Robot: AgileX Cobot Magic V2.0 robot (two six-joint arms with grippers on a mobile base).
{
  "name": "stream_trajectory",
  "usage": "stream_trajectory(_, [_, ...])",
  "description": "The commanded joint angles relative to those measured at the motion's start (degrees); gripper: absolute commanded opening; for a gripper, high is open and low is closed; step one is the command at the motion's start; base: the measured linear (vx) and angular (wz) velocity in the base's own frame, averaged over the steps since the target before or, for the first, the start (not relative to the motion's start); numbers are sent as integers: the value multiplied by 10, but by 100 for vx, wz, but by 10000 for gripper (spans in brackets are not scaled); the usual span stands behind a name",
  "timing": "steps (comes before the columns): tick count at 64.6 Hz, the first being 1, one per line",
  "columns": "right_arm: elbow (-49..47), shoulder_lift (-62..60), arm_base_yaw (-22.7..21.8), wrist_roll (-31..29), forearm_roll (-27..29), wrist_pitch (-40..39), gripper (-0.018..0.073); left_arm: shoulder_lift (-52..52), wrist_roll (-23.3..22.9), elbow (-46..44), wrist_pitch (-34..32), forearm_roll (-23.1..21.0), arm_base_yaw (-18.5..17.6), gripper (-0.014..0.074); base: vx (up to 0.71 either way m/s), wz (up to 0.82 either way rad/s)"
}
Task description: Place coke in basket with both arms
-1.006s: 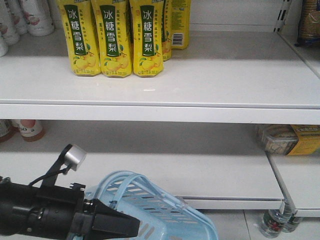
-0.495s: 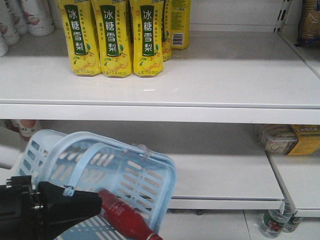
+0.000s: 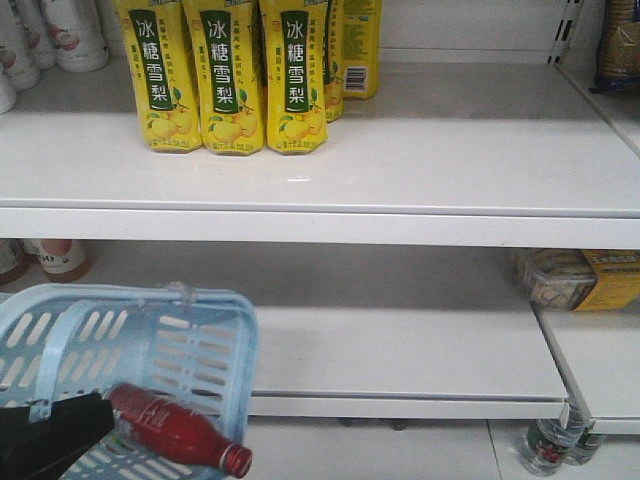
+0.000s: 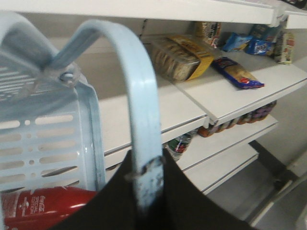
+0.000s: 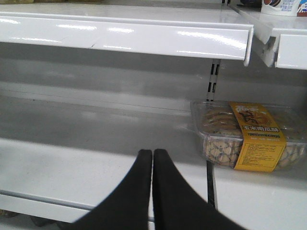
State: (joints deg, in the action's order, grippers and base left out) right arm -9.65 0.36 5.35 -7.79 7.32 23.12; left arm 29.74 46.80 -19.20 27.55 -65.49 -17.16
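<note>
The front view shows white metal store shelving. The upper shelf point(image 3: 420, 150) is smooth and glossy, carrying a row of yellow pear-drink bottles point(image 3: 225, 75) with dark green label panels; white bottles point(image 3: 70, 30) stand at the far left. The lower shelf point(image 3: 400, 340) is matt white, with a clear plastic biscuit box point(image 3: 570, 278) on the right. At the lower left hangs the basket point(image 3: 215, 350), pale blue plastic with slotted walls, tilted toward the camera. The coke point(image 3: 175, 430) lies on its side inside the basket, red wrap and red cap pointing right, near the lower rim. A black gripper point(image 3: 50, 440) enters at the bottom left corner; its fingers cannot be told from here.

From the left wrist view, the left gripper point(image 4: 148, 187) pinches the basket's loop handle point(image 4: 139, 96), a smooth curved pale blue strap hinged on a clear plastic pivot; the black fingers close on either side of it. The red bottle shows in front of the slotted wall at the bottom left. Beyond, white shelves hold packaged snacks point(image 4: 237, 72) and the boxed biscuits.

From the right wrist view, the right gripper point(image 5: 152, 158) has its tapered black fingers point(image 5: 139, 191) pressed together on nothing, in front of a bare grey-white shelf. The transparent biscuit box, banded with a yellow label, sits to the right.
</note>
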Motion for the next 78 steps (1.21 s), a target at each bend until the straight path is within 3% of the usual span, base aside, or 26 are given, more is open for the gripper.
stream_trajectory(1, [-16,11,-1,-2,0,-43,-10,-41,-46,2,-69,57,-1,-6,0,0])
stream_trajectory(17, [-16,11,-1,-2,0,-43,-10,-121,-161,53,-129,239,-1,-6,0,0])
stream_trajectory(36, [-16,11,-1,-2,0,-43,-10,-190,-309,113,-245,456,-1,-6,0,0])
stream_trajectory(48, [-16,11,-1,-2,0,-43,-10,-230,-378,159,-287,596,37,-6,0,0])
stream_trajectory(53, [-16,11,-1,-2,0,-43,-10,-250,-394,172,-285,620,58,-6,0,0])
stream_trajectory(66, [-16,11,-1,-2,0,-43,-10,-299,-405,197,-287,625,108,-6,0,0])
stream_trajectory(78, [-16,11,-1,-2,0,-43,-10,-314,-424,213,-297,631,129,-6,0,0])
